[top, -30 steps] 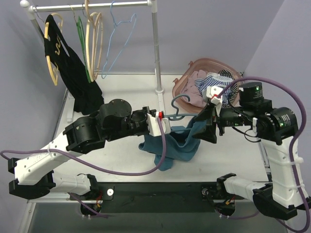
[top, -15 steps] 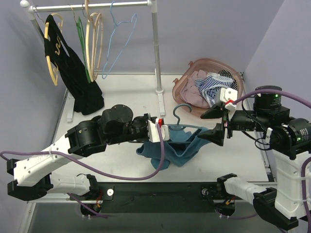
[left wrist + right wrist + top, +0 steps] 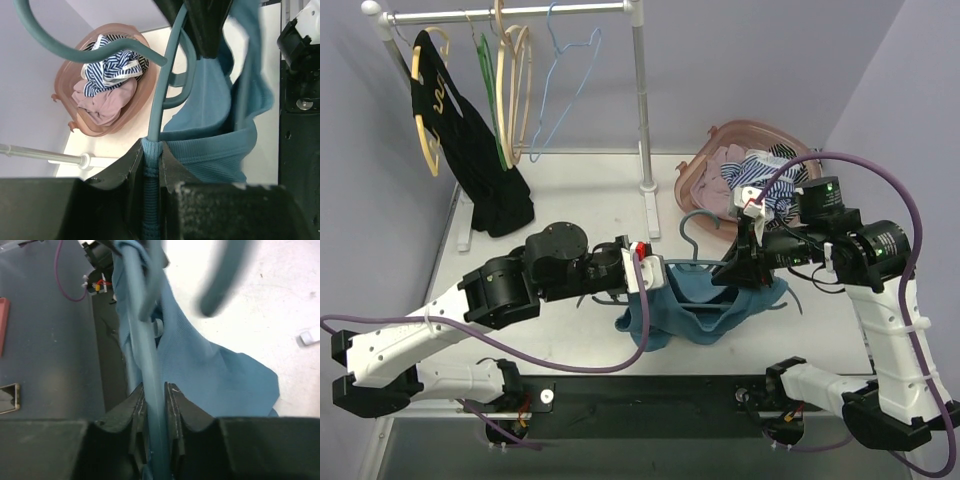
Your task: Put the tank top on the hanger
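The dark teal hanger (image 3: 692,226) is held level above the table between both grippers, hook toward the back. The teal-blue tank top (image 3: 705,308) is draped over it and sags below. My left gripper (image 3: 647,276) is shut on the hanger's left arm with a ribbed strap wrapped over it; in the left wrist view the hanger (image 3: 165,80) runs up out of the gripper (image 3: 151,156) beside the tank top (image 3: 215,145). My right gripper (image 3: 740,266) is shut on the hanger's right arm; in the right wrist view the gripper (image 3: 154,397) clamps the hanger bar (image 3: 140,330), with the tank top (image 3: 200,370) beside it.
A pink basket (image 3: 698,165) of clothes with a navy-and-white striped cloth (image 3: 775,165) sits at the back right. A clothes rack (image 3: 642,100) stands at the back with a black garment (image 3: 470,150), a green hanger, wooden hangers and a light-blue wire hanger (image 3: 565,60).
Half a second ago my right gripper was open and drawn back to the right; now it has moved left and shut on the hanger's right arm. The tank top has spread further along the hanger.
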Robot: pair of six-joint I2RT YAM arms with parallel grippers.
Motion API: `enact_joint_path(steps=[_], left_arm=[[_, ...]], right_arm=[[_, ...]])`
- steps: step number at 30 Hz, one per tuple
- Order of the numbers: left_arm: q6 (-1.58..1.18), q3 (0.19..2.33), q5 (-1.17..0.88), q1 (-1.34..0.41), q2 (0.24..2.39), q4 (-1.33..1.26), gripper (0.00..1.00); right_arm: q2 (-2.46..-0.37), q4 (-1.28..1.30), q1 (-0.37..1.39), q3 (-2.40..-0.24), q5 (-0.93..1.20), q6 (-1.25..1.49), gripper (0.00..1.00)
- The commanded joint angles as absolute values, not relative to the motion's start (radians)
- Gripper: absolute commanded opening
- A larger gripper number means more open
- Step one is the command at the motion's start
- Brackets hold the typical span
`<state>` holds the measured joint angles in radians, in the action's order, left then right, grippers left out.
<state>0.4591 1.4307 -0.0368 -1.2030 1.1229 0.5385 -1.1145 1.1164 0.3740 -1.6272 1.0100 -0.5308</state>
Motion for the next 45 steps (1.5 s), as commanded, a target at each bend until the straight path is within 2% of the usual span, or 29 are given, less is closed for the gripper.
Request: enact_joint_path(steps=[1, 2, 4, 9, 12, 18, 19, 22, 28, 32, 33, 34, 38, 45], left_arm=[[0.425, 1.388, -0.040, -1.201, 1.065, 0.397, 0.00], [0.423, 1.376, -0.037, -1.198, 1.057, 0.396, 0.00], [0.420, 1.352, -0.026, -1.189, 1.026, 0.400, 0.00], [0.391, 1.293, -0.044, -1.143, 0.953, 0.462, 0.25], [0.361, 1.273, -0.123, -1.077, 0.919, 0.518, 0.31], [0.313, 1.230, -0.253, -0.943, 0.879, 0.565, 0.36], [0.307, 1.226, -0.256, -0.942, 0.871, 0.546, 0.42], [0.287, 1.238, -0.276, -0.940, 0.880, 0.511, 0.48], [0.264, 1.301, -0.327, -0.940, 0.923, 0.486, 0.54], [0.255, 1.335, -0.392, -0.922, 0.959, 0.582, 0.57], [0.252, 1.341, -0.422, -0.911, 0.962, 0.604, 0.61], [0.239, 1.347, -0.434, -0.907, 0.963, 0.624, 0.71], [0.196, 1.341, -0.505, -0.884, 0.927, 0.684, 0.75], [0.109, 1.305, -0.675, -0.819, 0.934, 0.686, 0.76]], right_arm=[[-1.104, 1.123, 0.383, -1.647, 1.051, -0.555, 0.04], [-1.101, 1.126, 0.383, -1.649, 1.049, -0.560, 0.00], [-1.094, 1.132, 0.383, -1.654, 1.037, -0.575, 0.00], [-1.069, 1.140, 0.371, -1.666, 0.988, -0.632, 0.00], [-1.057, 1.138, 0.365, -1.677, 0.956, -0.664, 0.00], [-1.061, 1.147, 0.360, -1.713, 0.919, -0.710, 0.00], [-1.065, 1.150, 0.362, -1.715, 0.922, -0.718, 0.00], [-1.065, 1.160, 0.365, -1.703, 0.948, -0.721, 0.00], [-1.058, 1.158, 0.367, -1.684, 0.948, -0.727, 0.00], [-1.054, 1.164, 0.367, -1.687, 0.954, -0.742, 0.00], [-1.054, 1.167, 0.367, -1.689, 0.959, -0.750, 0.00], [-1.051, 1.169, 0.368, -1.689, 0.962, -0.762, 0.00], [-1.051, 1.181, 0.370, -1.681, 0.999, -0.785, 0.00], [-1.057, 1.184, 0.399, -1.646, 1.072, -0.799, 0.00]])
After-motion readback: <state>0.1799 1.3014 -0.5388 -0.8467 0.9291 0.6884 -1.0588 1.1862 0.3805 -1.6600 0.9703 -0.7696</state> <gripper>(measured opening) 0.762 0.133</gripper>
